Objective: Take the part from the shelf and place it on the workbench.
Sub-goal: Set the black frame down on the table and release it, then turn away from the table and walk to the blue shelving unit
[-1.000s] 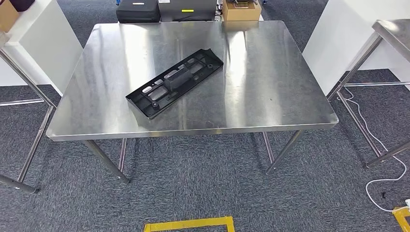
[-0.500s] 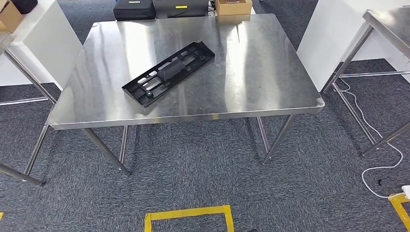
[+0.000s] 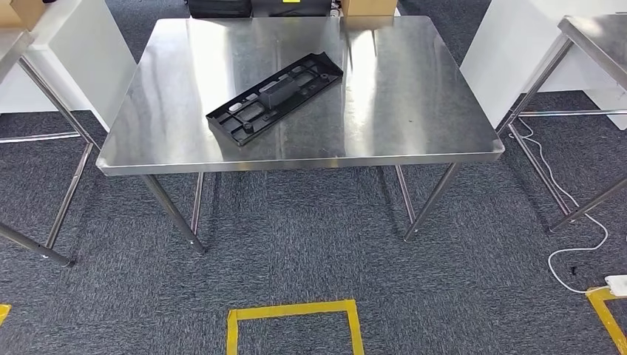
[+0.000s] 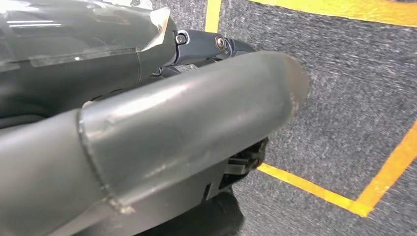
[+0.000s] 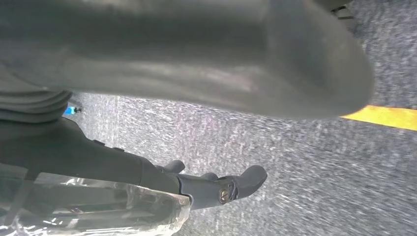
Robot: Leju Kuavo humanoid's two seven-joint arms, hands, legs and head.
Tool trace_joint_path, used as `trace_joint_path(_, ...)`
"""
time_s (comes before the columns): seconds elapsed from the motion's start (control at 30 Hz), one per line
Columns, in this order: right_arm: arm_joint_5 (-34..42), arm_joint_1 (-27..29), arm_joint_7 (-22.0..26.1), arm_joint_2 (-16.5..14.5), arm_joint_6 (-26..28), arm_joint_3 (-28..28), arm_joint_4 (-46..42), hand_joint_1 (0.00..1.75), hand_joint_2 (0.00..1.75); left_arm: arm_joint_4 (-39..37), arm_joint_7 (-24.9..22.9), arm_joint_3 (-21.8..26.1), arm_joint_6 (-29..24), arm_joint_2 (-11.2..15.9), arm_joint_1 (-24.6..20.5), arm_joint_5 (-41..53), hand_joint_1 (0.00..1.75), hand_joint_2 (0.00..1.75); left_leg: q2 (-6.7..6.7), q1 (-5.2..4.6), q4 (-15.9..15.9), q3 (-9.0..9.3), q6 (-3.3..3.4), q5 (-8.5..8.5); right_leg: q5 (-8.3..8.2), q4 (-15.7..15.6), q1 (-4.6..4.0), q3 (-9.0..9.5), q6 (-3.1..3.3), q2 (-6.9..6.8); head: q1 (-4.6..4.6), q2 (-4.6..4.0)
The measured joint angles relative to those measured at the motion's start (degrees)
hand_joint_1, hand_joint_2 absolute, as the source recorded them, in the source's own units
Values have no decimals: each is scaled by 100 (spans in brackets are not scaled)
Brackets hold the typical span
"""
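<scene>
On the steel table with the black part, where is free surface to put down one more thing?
The black part lies diagonally on the left-centre of the workbench. The widest bare patch is the right half, between the part's far end and the right edge. A narrower strip runs along the near edge, and another along the left edge. Around the part itself the steel is bare.

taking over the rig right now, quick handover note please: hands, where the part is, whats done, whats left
Left hand: hangs over the carpet with nothing in it, thumb out; whether its darker fingers are spread or curled is hard to tell.
Right hand: also hangs above the carpet, fingers extended, holding nothing.
Part: the black plastic part lies flat and diagonal on the steel workbench, left of centre, with neither hand on it.
Done: the part is on the workbench, so the placing looks complete.
Left: by these views probably nothing more than standing clear. Yellow floor tape marks a square on the carpet in front of the bench.
</scene>
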State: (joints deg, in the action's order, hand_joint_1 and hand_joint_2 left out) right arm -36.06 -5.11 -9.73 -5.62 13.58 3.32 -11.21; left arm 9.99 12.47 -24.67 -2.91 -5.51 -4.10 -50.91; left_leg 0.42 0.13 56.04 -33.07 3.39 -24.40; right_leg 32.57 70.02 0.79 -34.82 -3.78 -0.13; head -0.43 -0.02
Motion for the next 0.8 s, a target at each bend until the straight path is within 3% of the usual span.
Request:
trace_joint_path(0.03, 3, -4, 0, 5, 1, 0, 0, 0, 0, 1, -2, 0, 1, -1, 0, 3, 0, 0, -1, 0, 7, -39, -18, 37, -132, -443, 4, 304, -25, 0, 2, 0)
trace_joint_path(0.1, 12, -12, 1, 13, 6, 0, 0, 0, 0, 2, -8, -1, 7, -6, 0, 22, 0, 0, 0, -16, 16, -95, -75, 113, -260, -1306, -19, 854, 18, 6, -1, 0)
trace_joint_path(0.17, 27, 2, 3, 23, 10, 0, 1, 0, 0, 2, -14, -1, 22, -13, 1, 47, 0, 0, 2, -29, 10, -115, -135, 189, -274, -1629, -64, 996, 108, 14, -9, 0)
trace_joint_path(0.23, 38, 38, 29, 34, 11, 0, 4, 0, 0, -1, 11, -2, 62, -13, 21, 75, 0, 0, -11, -23, 32, -153, -193, 196, -343, -1630, -30, 905, 204, 10, -14, 0)
trace_joint_path(0.3, 35, 70, 80, 39, 15, 0, 9, 0, 0, -3, 74, -7, 124, -3, 65, 104, 0, 0, -32, -5, 335, -280, -256, -149, -432, -1637, 29, 836, 338, -3, -32, 0)
trace_joint_path(0.37, 11, 105, 126, 42, 19, 0, 10, 0, 0, -4, 122, -10, 156, 8, 110, 116, 0, 0, -45, 18, 1049, -491, -315, -727, -522, -1625, 32, 747, 422, -17, -52, 0)
trace_joint_path(0.4, -4, 120, 141, 43, 15, 0, 11, 0, 0, -4, 130, -10, 154, 9, 129, 116, 0, 0, -49, 28, 1424, -580, -340, -917, -564, -1607, 28, 694, 431, -24, -55, 0)
trace_joint_path(0.43, -25, 125, 142, 43, 5, 0, 12, 0, 0, -5, 134, -11, 144, 10, 143, 116, 0, 0, -52, 43, 1660, -605, -360, -977, -600, -1584, 26, 623, 423, -28, -56, 0)
trace_joint_path(0.47, -46, 118, 121, 38, -9, 0, 13, 0, 0, -6, 136, -11, 125, 11, 152, 116, 0, 0, -52, 63, 1696, -535, -375, -921, -630, -1553, 29, 553, 406, -29, -56, 0)
trace_joint_path(0.53, -101, 66, 25, 11, -55, -1, 13, 0, 0, -7, 131, -11, 85, 11, 157, 118, 0, 0, -51, 109, 1121, -82, -395, -620, -663, -1465, 41, 430, 373, -26, -60, 0)
trace_joint_path(0.6, -154, -3, -72, -15, -103, -3, 13, 0, 0, -7, 113, -11, 54, 4, 150, 120, 0, 0, -65, 121, 392, 391, -393, -494, -685, -1370, 29, 331, 333, -22, -62, 0)
trace_joint_path(0.63, -179, -30, -95, -22, -116, -5, 13, 0, 0, -8, 100, -11, 39, -2, 149, 121, 0, 0, -75, 111, 203, 493, -379, -501, -705, -1339, 19, 297, 301, -24, -61, 0)
trace_joint_path(0.73, -250, -47, -102, -29, -123, -20, 14, 0, 0, -12, 35, -11, -7, -26, 166, 120, 0, 0, -74, 71, 120, 438, -253, -458, -770, -1313, 0, 229, 163, -26, -61, 0)
trace_joint_path(0.8, -302, -29, -99, -24, -121, -38, 15, 0, 0, -15, -18, -11, -25, -47, 170, 119, 0, 0, -50, 68, 82, 350, -100, -349, -552, -1072, -1, 86, 156, -17, -46, 0)
